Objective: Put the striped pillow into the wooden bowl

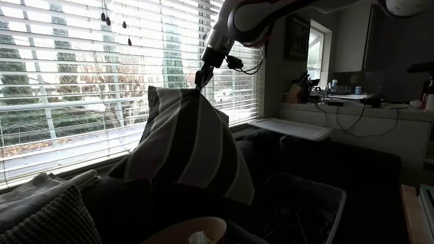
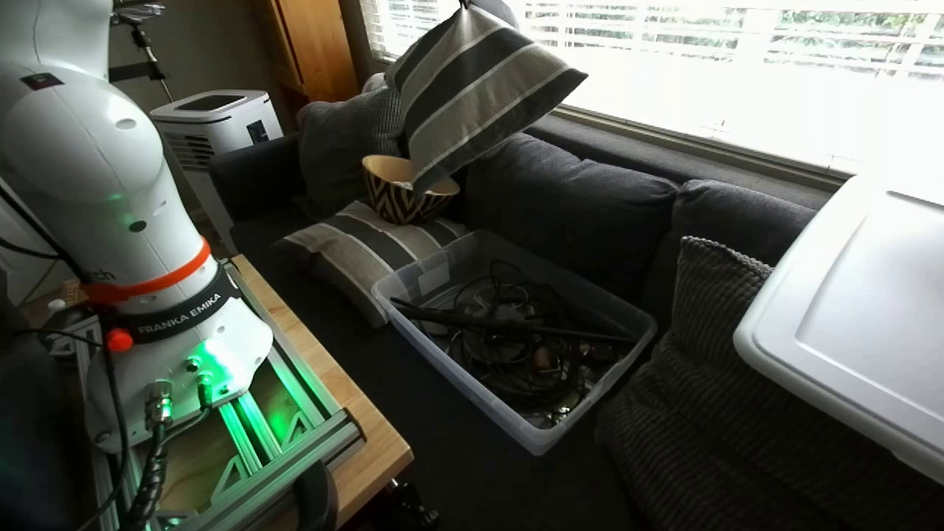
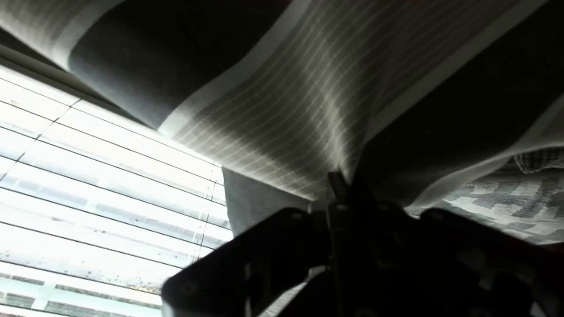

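My gripper (image 1: 200,87) is shut on the top of the striped pillow (image 1: 190,142). The pillow hangs down in broad dark and pale stripes, raised in front of the window. In an exterior view the hanging pillow (image 2: 487,81) covers part of the wooden bowl (image 2: 398,203) with its low corner; I cannot tell whether they touch. The bowl is light tan inside with a dark zigzag outside. In an exterior view the bowl (image 1: 213,225) shows at the bottom edge, with something white inside. In the wrist view the dark fingers (image 3: 346,185) pinch the pillow cloth (image 3: 264,123).
A second striped cushion (image 2: 354,243) lies under the bowl on the dark sofa. A clear bin (image 2: 516,431) with cables stands beside it. Ribbed cushions (image 2: 686,354) and a white lid (image 2: 848,295) are at the right. Window blinds (image 1: 84,84) are close behind the pillow.
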You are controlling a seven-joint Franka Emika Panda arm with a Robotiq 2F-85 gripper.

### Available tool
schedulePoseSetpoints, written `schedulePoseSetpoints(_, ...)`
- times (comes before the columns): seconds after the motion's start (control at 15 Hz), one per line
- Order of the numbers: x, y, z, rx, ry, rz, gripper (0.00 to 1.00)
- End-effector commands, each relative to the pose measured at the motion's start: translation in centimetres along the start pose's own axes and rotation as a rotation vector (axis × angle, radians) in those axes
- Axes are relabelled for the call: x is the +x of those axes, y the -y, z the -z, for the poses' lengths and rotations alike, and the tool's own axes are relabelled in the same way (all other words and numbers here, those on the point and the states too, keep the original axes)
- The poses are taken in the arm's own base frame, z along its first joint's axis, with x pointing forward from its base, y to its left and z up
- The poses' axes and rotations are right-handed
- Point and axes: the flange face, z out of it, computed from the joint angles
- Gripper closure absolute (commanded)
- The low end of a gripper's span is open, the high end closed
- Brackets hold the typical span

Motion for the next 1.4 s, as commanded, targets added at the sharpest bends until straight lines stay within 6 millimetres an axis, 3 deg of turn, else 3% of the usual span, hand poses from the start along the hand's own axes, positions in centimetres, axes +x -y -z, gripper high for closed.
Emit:
schedulePoseSetpoints(0.0, 0.1, 0.2, 0.1, 0.001, 0.001, 0.0, 0.96)
schedulePoseSetpoints(0.33, 0.2, 0.5, 0.1, 0.006, -0.001, 0.002, 0.99)
schedulePoseSetpoints(0.73, 1.8, 3.1, -1.1, 0.008, 0.044, 0.058, 0.99)
schedulePoseSetpoints(1.33, 5.9, 6.7, -0.1, -0.058, -0.046, 0.185, 0.99)
